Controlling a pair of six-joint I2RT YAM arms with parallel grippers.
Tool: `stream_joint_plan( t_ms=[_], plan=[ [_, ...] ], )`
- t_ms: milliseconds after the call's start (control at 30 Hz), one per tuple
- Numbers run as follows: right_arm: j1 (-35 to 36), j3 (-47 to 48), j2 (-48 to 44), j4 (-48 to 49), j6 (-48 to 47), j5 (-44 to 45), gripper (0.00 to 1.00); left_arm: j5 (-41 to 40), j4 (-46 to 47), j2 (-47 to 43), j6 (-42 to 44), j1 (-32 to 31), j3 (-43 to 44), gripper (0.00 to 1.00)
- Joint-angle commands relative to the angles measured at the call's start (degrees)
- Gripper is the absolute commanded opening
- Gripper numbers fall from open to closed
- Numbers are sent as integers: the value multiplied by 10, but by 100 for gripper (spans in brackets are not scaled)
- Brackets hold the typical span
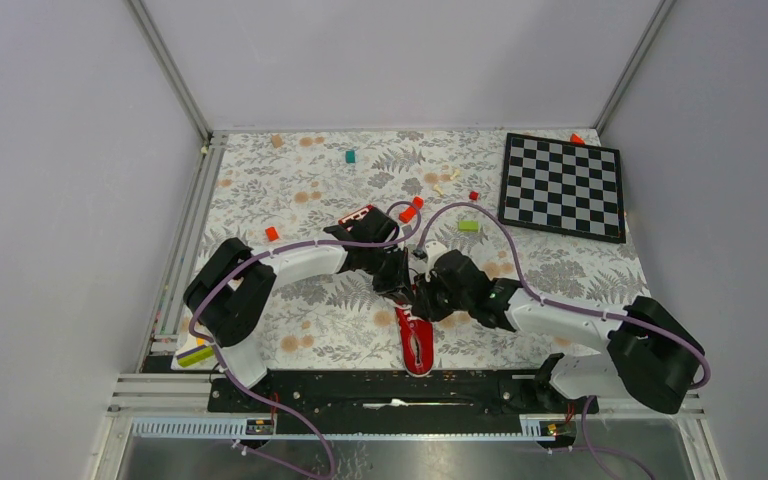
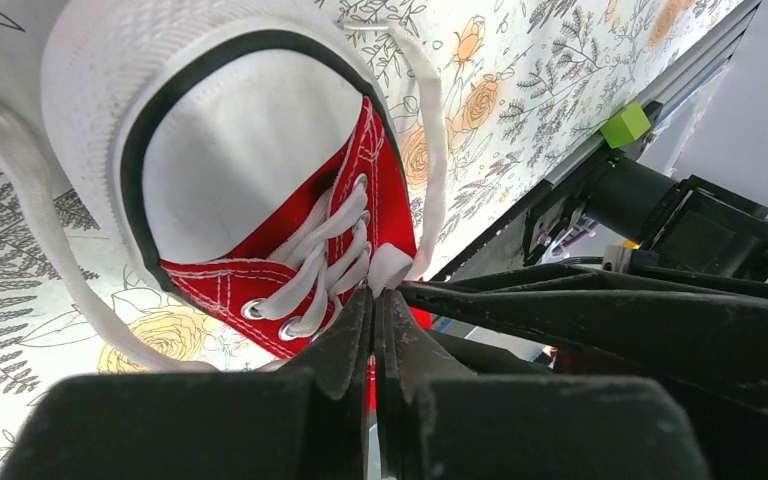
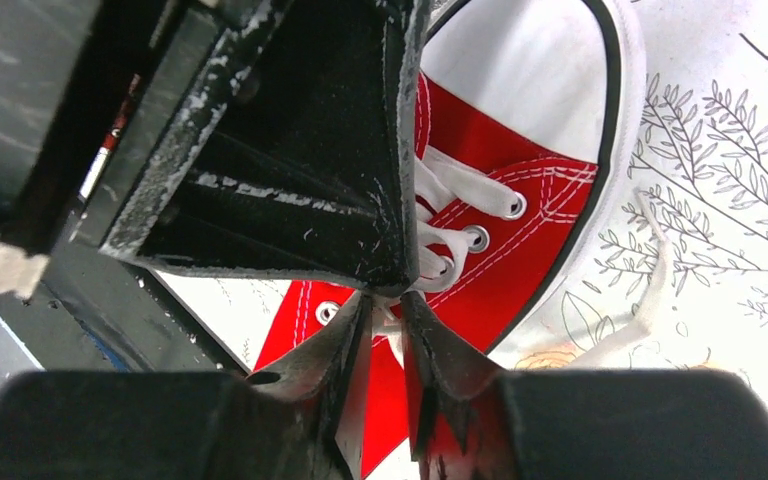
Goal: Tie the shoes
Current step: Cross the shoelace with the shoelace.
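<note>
The red canvas shoe (image 1: 418,345) with white toe cap lies on the floral table near the front edge, toe pointing away from the arms. Both grippers meet over its lacing. In the left wrist view the shoe (image 2: 260,150) fills the top, and my left gripper (image 2: 375,298) is shut on a white lace (image 2: 392,268) at the top eyelets. In the right wrist view the shoe (image 3: 520,130) lies ahead, and my right gripper (image 3: 388,308) pinches a lace strand with its jaws nearly together. The left arm's finger crosses just above it. Loose lace ends (image 2: 40,220) trail on the table.
A chessboard (image 1: 563,185) lies at the back right. A red block with white squares (image 1: 357,217) sits behind the left gripper. Small coloured blocks, such as a green one (image 1: 468,226) and a teal one (image 1: 350,156), are scattered behind. A black rail (image 1: 380,385) runs along the near edge.
</note>
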Motion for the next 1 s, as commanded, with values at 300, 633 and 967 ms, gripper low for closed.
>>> stream_joint_plan(
  t_ms=[300, 633, 967],
  plan=[
    [-8, 1, -1, 39, 13, -29, 0, 7, 6, -1, 4, -2, 15, 0],
    [-7, 14, -24, 37, 14, -58, 0, 8, 6, 2, 4, -3, 18, 0],
    [-7, 18, -44, 49, 37, -76, 0, 7, 6, 1, 5, -3, 16, 0]
  ],
)
